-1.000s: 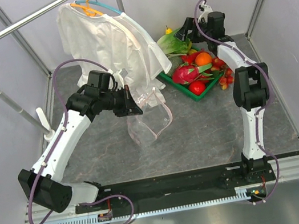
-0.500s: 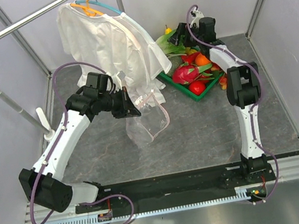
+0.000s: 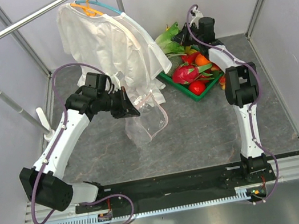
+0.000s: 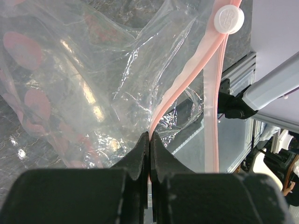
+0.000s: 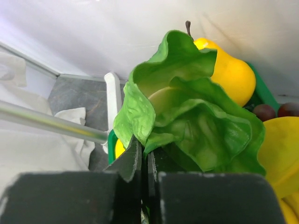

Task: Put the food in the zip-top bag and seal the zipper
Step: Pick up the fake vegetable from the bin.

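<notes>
By the bench's (image 3: 199, 132) far right corner the right pincer (image 5: 145, 150) is pinched together on a floppy leaf edge of the light lettuce (image 5: 187, 116), a hold that may slip, while the left pincer (image 4: 149, 140) clamps the zipper (image 4: 187, 86), dangling the limp zip-top bag (image 3: 144, 123) over mid-bench.

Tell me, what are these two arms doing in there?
They are bagging food. The left gripper is pinched shut on the pink zipper of a clear bag, holding it up over the table. At the back, the right gripper is shut on a lettuce leaf at the green tray. Nothing looks to be in the bag yet, and its mouth is unsealed.
</notes>
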{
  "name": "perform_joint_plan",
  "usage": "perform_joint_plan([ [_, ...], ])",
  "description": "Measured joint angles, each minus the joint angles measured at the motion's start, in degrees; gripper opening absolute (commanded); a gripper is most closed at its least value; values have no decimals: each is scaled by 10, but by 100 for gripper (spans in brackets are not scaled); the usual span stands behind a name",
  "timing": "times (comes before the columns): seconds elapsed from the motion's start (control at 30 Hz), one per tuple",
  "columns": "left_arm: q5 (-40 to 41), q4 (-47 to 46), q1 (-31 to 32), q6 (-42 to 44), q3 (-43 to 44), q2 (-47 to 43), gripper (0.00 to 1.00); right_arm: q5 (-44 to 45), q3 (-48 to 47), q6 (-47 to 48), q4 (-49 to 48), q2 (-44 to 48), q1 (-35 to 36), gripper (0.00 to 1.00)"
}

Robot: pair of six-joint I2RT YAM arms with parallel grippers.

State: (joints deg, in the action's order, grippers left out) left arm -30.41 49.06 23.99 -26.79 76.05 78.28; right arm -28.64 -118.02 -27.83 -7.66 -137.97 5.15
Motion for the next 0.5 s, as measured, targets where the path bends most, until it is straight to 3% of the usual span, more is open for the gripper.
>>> perform_joint_plan([
  [0.5,-1,-9,-8,-4,-15,0,2,-31,35,-57,-49,109,-3,0],
])
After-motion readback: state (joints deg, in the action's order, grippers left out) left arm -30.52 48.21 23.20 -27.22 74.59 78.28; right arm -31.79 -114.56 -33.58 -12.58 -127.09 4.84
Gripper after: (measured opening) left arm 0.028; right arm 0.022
